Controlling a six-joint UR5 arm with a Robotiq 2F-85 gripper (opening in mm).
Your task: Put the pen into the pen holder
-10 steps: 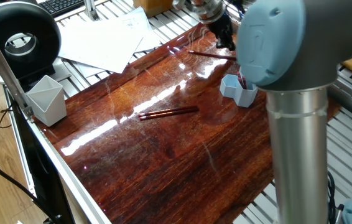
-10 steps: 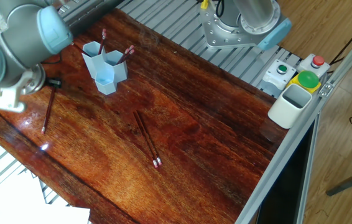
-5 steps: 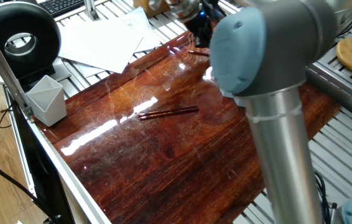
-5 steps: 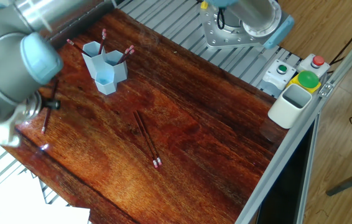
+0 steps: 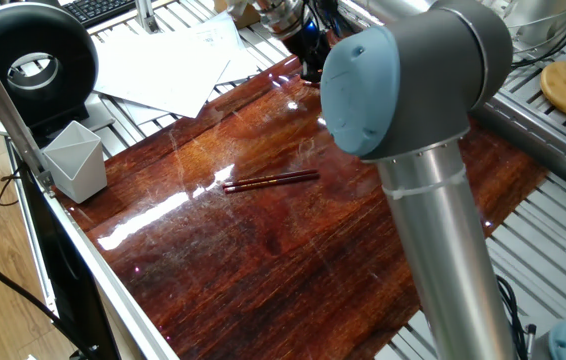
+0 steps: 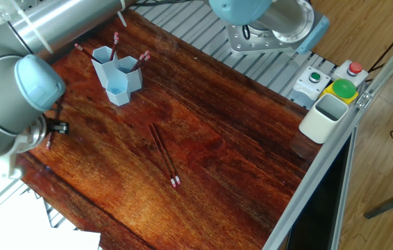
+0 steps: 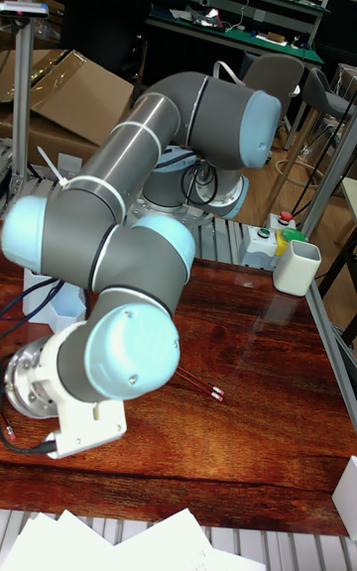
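The light blue pen holder (image 6: 116, 78), made of joined hexagonal tubes, stands near the table's far left corner with a few pens upright in it. Two dark red pens (image 6: 164, 154) lie side by side mid-table, also visible as pens (image 5: 271, 181). A short bit of another pen (image 6: 48, 144) shows beside the arm's wrist at the left edge. My gripper (image 5: 308, 52) is a dark shape at the table's far edge, mostly hidden by the arm. Its jaws cannot be made out. The arm hides the holder in one fixed view.
A pale grey angular cup (image 5: 75, 160) stands at the table's left edge, and another cup (image 6: 325, 117) stands beside a button box (image 6: 342, 87). White papers (image 5: 173, 60) lie beyond the table. The large grey arm (image 5: 413, 120) looms over the right half.
The arm has shifted slightly over the table. The gripper moved left toward the table's edge, over the single pen, and the elbow now covers the pen holder in one fixed view.
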